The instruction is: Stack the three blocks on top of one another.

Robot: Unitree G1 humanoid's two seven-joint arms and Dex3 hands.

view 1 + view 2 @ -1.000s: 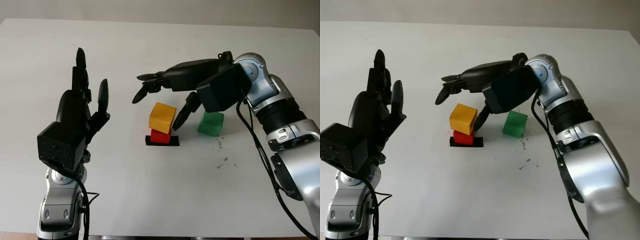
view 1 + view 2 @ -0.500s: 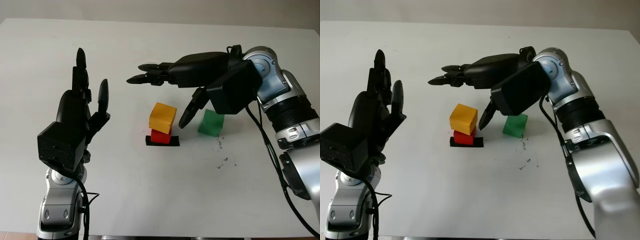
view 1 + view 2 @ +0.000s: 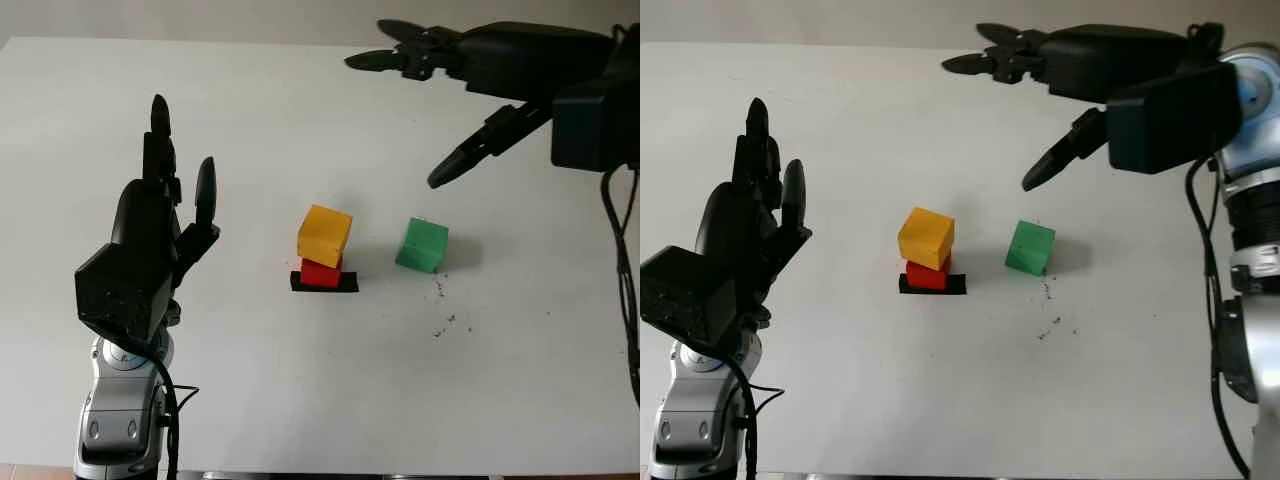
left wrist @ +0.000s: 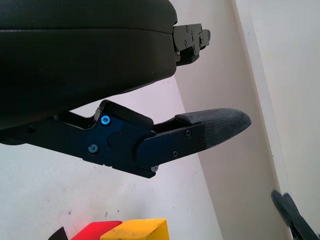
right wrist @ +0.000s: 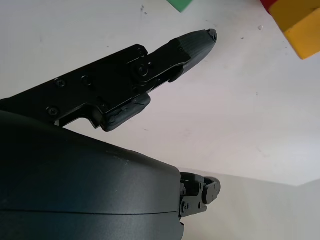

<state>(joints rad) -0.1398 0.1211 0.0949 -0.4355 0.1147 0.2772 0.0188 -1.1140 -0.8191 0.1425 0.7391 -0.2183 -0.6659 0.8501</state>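
A yellow block [image 3: 325, 235] sits slightly askew on a red block [image 3: 321, 273], which stands on a black mark [image 3: 324, 284] near the table's middle. A green block [image 3: 421, 245] lies on the table just to their right, apart from them. My right hand [image 3: 420, 110] is open, raised high over the far right of the table, well above and behind the green block. My left hand [image 3: 165, 215] is open, held upright at the left, away from the blocks. In the left wrist view the yellow block [image 4: 137, 230] and red block [image 4: 95, 230] appear at the edge.
The white table [image 3: 300, 380] has small dark specks [image 3: 445, 322] to the right of the blocks. Its far edge runs along the top of the picture.
My right hand has lifted up and back to the right, away from the yellow block it hovered around, leaving it on the red one. The left hand has not moved.
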